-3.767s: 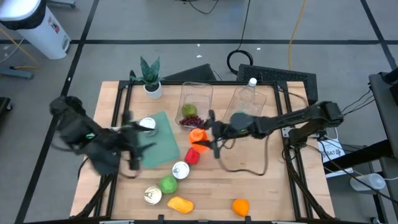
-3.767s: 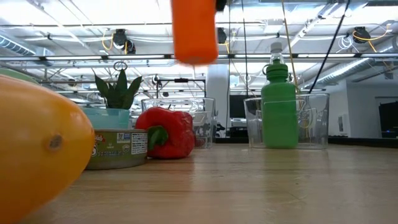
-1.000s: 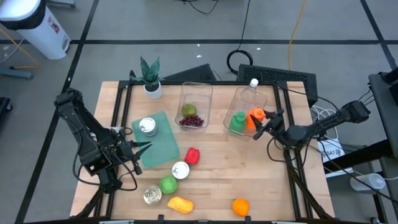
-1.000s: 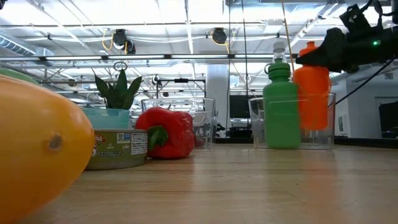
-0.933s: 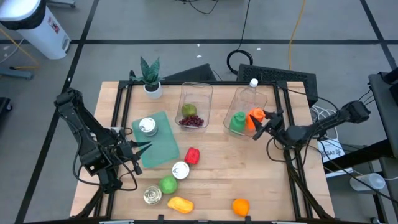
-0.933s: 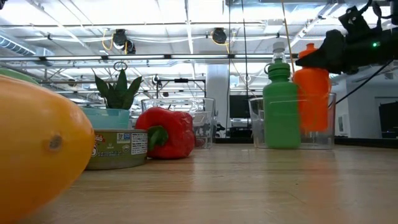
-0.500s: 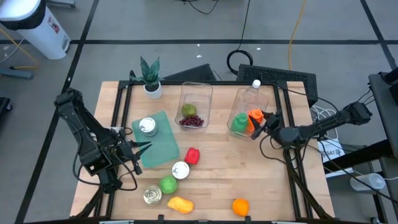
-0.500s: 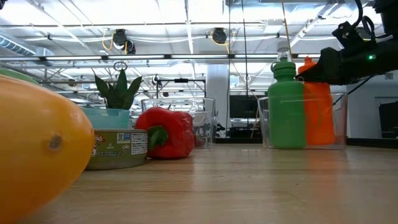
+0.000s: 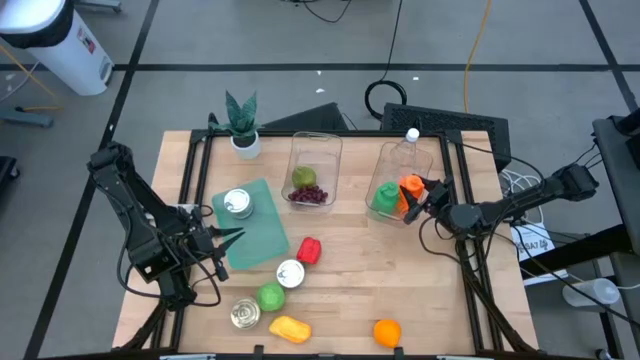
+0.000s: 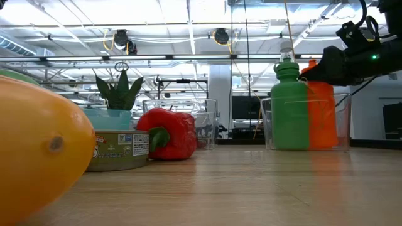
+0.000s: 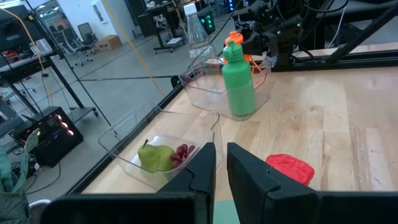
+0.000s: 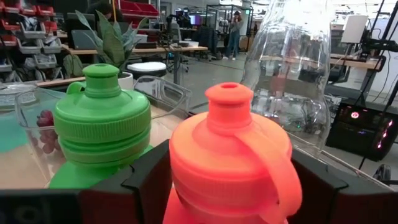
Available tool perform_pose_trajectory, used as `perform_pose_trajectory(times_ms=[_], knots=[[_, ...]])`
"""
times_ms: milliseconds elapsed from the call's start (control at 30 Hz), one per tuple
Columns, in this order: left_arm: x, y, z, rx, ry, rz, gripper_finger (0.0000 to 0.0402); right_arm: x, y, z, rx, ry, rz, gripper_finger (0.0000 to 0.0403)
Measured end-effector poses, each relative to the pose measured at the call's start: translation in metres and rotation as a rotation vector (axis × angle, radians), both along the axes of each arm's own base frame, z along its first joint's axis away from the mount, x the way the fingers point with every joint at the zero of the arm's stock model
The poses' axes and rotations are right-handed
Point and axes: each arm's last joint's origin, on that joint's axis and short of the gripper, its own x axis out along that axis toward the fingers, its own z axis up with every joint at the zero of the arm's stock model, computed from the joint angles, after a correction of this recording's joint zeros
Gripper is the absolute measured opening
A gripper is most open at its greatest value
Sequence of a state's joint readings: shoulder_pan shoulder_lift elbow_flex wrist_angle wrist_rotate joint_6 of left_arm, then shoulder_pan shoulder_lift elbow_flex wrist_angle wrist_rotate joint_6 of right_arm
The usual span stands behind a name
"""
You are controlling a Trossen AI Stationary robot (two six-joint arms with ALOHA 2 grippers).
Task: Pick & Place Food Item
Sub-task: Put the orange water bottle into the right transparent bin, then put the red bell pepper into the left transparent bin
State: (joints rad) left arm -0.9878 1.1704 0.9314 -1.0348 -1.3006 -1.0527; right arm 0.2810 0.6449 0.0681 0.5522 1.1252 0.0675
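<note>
The wooden table [image 9: 420,290] carries two clear bins. The right-hand bin [image 9: 392,160] holds three bottles standing upright: a clear one [image 9: 407,146] at its far end, a green one [image 9: 383,196], and just beside that the orange bottle [image 9: 408,190], a bright orange plastic bottle with a ridged screw cap, a small spout and a carry loop. The right gripper [image 9: 418,199] reaches into this bin with a finger [image 12: 146,177] on each side of the orange bottle's cap; whether they grip or have let go cannot be told. The other bin [image 9: 313,170] holds a green pear [image 9: 304,178] and red grapes [image 9: 312,195]. The left gripper [image 9: 222,248] hangs with fingers nearly closed over the table's left side, near a green mat [image 9: 252,238].
</note>
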Motion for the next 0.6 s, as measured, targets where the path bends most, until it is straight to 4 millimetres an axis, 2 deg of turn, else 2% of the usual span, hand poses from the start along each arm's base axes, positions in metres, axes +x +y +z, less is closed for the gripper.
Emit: perform_pose_trajectory(times_ms=[200,467,600], knots=[[0.0,0.0,0.0,0.0,0.001,0.0,0.0049,0.0,0.0,0.005,-0.045,0.008,0.007,0.0267],[0.0,0.0,0.0,0.0,0.001,0.0,0.0049,-0.002,0.0,0.025,-0.144,-0.042,-0.008,0.0363],[0.0,0.0,0.0,-0.007,0.011,-0.004,0.0049,-0.006,-0.001,0.039,-0.21,-0.062,-0.022,0.0392]])
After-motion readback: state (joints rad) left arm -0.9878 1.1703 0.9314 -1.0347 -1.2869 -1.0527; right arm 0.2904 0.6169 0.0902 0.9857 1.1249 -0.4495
